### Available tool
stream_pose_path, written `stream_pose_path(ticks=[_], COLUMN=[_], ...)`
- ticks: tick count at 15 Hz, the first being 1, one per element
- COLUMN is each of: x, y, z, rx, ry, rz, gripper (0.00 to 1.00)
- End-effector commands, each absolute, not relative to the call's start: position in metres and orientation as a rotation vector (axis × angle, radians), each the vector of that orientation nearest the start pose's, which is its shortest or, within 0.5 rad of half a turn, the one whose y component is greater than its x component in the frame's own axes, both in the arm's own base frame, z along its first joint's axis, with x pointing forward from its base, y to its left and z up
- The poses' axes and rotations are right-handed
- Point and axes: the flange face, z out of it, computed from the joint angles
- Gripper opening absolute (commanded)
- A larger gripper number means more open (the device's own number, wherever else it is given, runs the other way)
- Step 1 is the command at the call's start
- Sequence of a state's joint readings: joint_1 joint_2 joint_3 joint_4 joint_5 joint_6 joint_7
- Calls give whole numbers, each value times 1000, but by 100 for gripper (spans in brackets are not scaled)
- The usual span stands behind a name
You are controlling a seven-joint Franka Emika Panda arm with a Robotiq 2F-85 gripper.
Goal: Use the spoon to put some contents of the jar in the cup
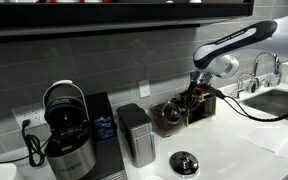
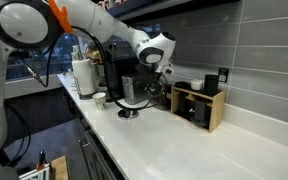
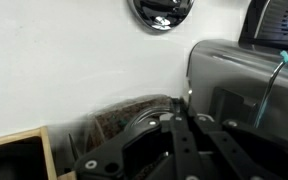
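Just below the hand (image 1: 190,96) sits the rounded clear glass jar (image 1: 170,118) (the hand is closed); an off-centre descent may tip it.

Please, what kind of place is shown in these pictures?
Most likely a kitchen, in a home or an office. In an exterior view a sink with a faucet is set in the white counter, a coffee machine stands on it, and grey tiles cover the wall behind.

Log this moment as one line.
phase: gripper at jar | jaws: closed | spoon: not discernible | cup: on counter, apart from jar | canister: beside jar
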State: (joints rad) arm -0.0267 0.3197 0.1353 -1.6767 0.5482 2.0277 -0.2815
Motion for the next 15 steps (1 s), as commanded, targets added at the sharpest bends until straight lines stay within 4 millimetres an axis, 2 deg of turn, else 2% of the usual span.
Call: stream_pose_path(ticks=[1,5,7,10,15], x=[649,638,628,608,570], y=[82,70,75,96,145], z=[443,468,477,485,491], rx=[-2552,-2413,-2346,-2259,-2119], ry=[-206,-303,-405,-576,-800], rz=[-131,-191,-175,-114,7], gripper=[1,1,1,1,1])
